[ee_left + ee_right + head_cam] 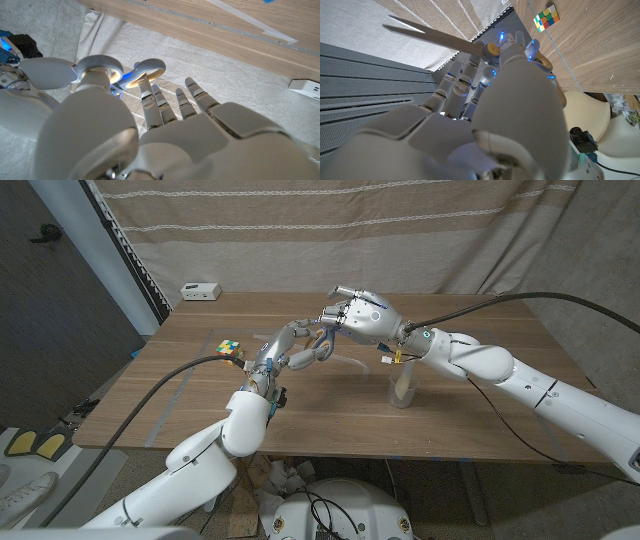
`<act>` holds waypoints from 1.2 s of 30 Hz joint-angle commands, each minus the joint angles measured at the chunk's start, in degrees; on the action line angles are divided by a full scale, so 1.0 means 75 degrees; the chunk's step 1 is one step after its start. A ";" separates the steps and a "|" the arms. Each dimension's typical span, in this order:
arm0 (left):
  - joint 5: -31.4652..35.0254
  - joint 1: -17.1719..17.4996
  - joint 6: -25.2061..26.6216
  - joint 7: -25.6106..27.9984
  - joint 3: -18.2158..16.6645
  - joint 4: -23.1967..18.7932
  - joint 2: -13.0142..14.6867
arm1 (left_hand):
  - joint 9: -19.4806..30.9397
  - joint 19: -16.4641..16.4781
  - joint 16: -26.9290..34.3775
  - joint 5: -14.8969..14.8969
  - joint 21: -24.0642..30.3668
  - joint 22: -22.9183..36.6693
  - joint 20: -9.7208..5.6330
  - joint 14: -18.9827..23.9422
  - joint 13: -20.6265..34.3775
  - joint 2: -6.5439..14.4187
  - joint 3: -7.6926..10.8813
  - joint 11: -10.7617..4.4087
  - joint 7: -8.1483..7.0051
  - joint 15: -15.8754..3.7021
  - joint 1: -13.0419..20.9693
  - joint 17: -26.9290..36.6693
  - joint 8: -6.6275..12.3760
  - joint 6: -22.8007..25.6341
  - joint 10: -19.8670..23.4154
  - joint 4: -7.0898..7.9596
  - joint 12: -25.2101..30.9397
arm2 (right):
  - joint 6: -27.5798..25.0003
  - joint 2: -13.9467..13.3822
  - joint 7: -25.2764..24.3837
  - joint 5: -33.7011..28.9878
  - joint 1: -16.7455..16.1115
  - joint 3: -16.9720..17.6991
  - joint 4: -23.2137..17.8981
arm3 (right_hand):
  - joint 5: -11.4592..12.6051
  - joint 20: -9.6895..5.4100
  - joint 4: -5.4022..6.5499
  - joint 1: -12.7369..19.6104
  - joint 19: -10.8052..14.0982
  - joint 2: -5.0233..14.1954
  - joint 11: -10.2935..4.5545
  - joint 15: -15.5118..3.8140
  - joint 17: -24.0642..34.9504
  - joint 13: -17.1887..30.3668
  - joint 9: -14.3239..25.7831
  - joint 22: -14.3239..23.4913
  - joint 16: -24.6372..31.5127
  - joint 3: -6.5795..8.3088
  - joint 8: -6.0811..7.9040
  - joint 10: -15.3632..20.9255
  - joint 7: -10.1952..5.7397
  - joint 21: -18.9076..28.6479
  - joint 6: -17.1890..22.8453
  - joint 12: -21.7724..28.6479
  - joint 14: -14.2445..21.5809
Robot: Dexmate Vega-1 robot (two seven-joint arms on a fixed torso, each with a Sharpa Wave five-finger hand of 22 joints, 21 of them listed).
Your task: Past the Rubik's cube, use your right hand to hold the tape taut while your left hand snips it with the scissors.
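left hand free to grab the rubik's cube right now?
Probably not. The left hand already grips the scissors, raised above the table. The cube sits unobstructed beside that arm, so the route is clear, but the hand is occupied.

Tape: too thin to make out near the right hand point(362, 316).
Blue-grey-handled metal scissors point(322, 348): blades partly hidden behind the left hand point(290, 350).

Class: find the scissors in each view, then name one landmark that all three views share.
Head: scissors over the table's middle, in the left hand.
Left wrist: its loops ahead of that hand.
Right wrist: its blades against the curtain.
Shared landmark: the wooden table.
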 commanded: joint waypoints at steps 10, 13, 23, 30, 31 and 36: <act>-0.0205 -0.0106 -0.0041 -0.0142 0.0024 0.0065 -0.0002 | 0.0005 0.0161 0.0089 -0.0005 0.0057 0.0026 -0.0318 0.0174 0.0002 0.0040 -0.0121 -0.0004 -0.0006 -0.0725 -0.0113 0.0028 0.0066 0.0211 0.0075 -0.0007 0.0066 | 0.0076 0.0024 -0.0105 0.0119 0.0062 -0.0026 0.0115 | 0.0061 -0.0909 0.0010 0.0909 -0.0045 0.0960 0.0002 -0.0753 0.0012 -0.0003 -0.0010 0.0014 -0.0030 0.0048 0.0072 -0.0015 0.0031 0.0143 -0.0028 0.0040 0.0316; -0.0252 -0.0147 0.0005 -0.0214 0.0045 0.0051 0.0007 | 0.0001 0.0164 0.0087 -0.0002 0.0058 0.0027 -0.0310 0.0174 -0.0001 0.0048 -0.0128 -0.0012 -0.0003 -0.0717 -0.0115 0.0028 0.0064 0.0221 0.0069 -0.0007 0.0063 | 0.0093 0.0028 -0.0154 0.0115 0.0074 -0.0032 0.0126 | 0.0061 -0.0914 0.0011 0.0907 -0.0047 0.0962 0.0001 -0.0753 0.0004 -0.0010 -0.0017 0.0013 -0.0041 0.0049 0.0072 -0.0018 0.0046 0.0154 -0.0030 0.0037 0.0310; -0.0635 -0.0227 0.0025 -0.0567 -0.0032 -0.0141 0.0145 | -0.0013 0.0217 0.0101 0.0006 0.0076 0.0030 -0.0287 0.0241 -0.0012 0.0046 -0.0174 -0.0005 0.0022 -0.0673 -0.0141 0.0028 0.0050 0.0240 0.0084 -0.0006 0.0072 | 0.0105 0.0000 -0.0236 0.0083 0.0052 -0.0035 0.0063 | 0.0067 -0.0922 0.0007 0.0898 -0.0083 0.0961 0.0001 -0.0753 0.0009 -0.0022 -0.0050 0.0007 -0.0068 0.0053 0.0111 -0.0025 0.0030 0.0273 -0.0010 0.0057 0.0328; -0.0965 -0.0337 0.0200 -0.0883 -0.0053 -0.0301 0.0275 | -0.0007 0.0260 0.0089 0.0027 0.0085 0.0037 -0.0244 0.0289 -0.0034 0.0158 -0.0122 0.0078 0.0078 -0.0632 0.0065 0.0024 -0.0129 -0.0171 -0.0006 -0.0080 0.0040 | 0.0123 0.0007 -0.0228 0.0071 0.0043 -0.0046 0.0032 | 0.0060 -0.0924 0.0005 0.0889 -0.0108 0.0952 0.0001 -0.0753 0.0033 -0.0007 -0.0060 0.0003 -0.0065 0.0050 0.0128 -0.0001 0.0047 0.0335 -0.0029 0.0091 0.0348; -0.0967 -0.0360 0.0280 -0.0890 -0.0019 -0.0325 0.0266 | -0.0004 0.0256 0.0085 0.0026 0.0083 0.0037 -0.0235 0.0286 -0.0036 0.0168 -0.0114 0.0091 0.0082 -0.0607 0.0084 0.0024 -0.0138 -0.0193 -0.0010 -0.0084 0.0040 | 0.0127 0.0005 -0.0240 0.0080 0.0032 -0.0044 0.0020 | 0.0060 -0.0925 0.0005 0.0888 -0.0109 0.0953 0.0001 -0.0753 0.0032 -0.0033 -0.0079 0.0002 -0.0070 0.0051 0.0127 -0.0027 0.0052 0.0345 -0.0010 0.0068 0.0344; -0.0881 -0.0448 0.0517 -0.0816 0.0181 -0.0391 0.0234 | 0.0011 0.0297 0.0089 0.0015 0.0096 0.0040 -0.0214 0.0322 -0.0045 0.0194 -0.0096 0.0109 0.0140 -0.0593 0.0156 0.0024 -0.0110 -0.0132 0.0036 -0.0098 0.0062 | 0.0129 -0.0019 -0.0238 0.0054 -0.0003 -0.0040 -0.0039 | 0.0059 -0.0934 0.0003 0.0886 -0.0125 0.0953 0.0001 -0.0753 0.0036 -0.0039 -0.0059 -0.0001 -0.0078 0.0053 0.0151 -0.0026 0.0030 0.0391 -0.0039 0.0076 0.0347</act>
